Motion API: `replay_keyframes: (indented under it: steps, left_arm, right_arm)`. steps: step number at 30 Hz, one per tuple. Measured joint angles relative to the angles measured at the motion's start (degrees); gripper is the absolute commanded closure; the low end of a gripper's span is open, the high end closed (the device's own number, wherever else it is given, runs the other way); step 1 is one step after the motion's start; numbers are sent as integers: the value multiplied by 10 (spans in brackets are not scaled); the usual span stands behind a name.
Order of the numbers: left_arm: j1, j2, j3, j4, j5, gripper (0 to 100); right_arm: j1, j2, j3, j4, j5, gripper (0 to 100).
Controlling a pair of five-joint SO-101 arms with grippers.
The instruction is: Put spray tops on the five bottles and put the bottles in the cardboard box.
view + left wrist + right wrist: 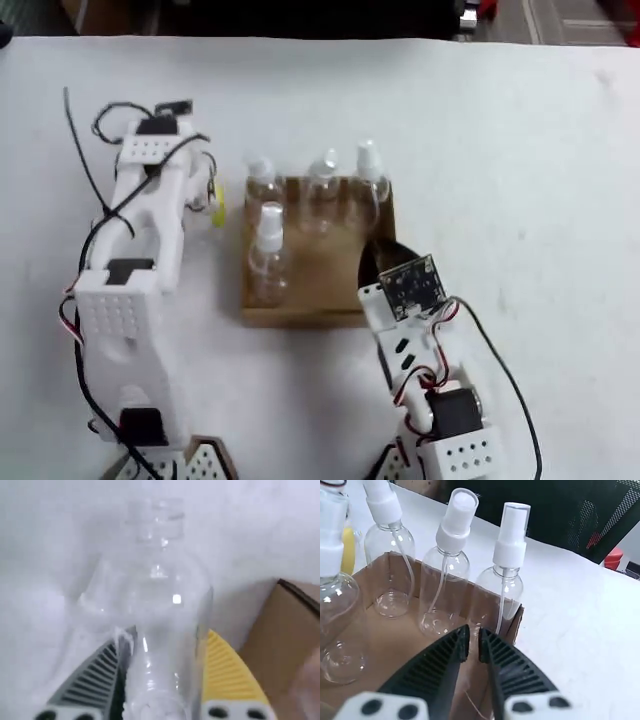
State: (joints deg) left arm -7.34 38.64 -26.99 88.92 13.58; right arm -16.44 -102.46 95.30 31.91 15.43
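Observation:
A clear bottle (150,585) with an open threaded neck and no spray top lies over the white table between the grey and yellow fingers of my left gripper (167,645), which is shut on it. This gripper (212,196) sits just left of the cardboard box (350,312). Several clear bottles with white spray tops stand in the box (395,630): three along the far wall (322,185) and one nearer the front left (270,250). My right gripper (474,639) hovers over the box's right part (378,258), its black fingers slightly open with nothing seen between them.
The white table (520,150) stretches wide to the right of the box and behind it. Both arm bases stand at the near edge, with black cables (90,170) looping beside the left arm. A dark chair (580,515) is beyond the table's far edge.

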Motion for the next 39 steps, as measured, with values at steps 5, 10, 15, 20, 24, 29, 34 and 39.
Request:
replay_keyframes:
  steps: [5,10,15,20,24,29,34,39]
  left_arm:
    - [10,-1,-150,119,0,928]
    - [15,-33,-155,132,0,928]
    - [47,-178,-63,133,0,928]
    - [86,-386,25,127,0,928]
    - [80,-555,120,67,-23,929]
    - [62,-760,314,-70,-71,979]
    - [59,-993,564,-263,-104,979]
    - [59,-1203,781,-432,-108,979]
  right_arm:
    - [0,0,0,0,0,974]
    - [0,0,0,0,0,974]
    - [0,0,0,0,0,974]
    - [0,0,0,0,0,974]
    - [0,0,0,0,0,974]
    - [0,0,0,0,0,974]
    - [0,0,0,0,0,974]
    - [0,0,0,0,0,974]
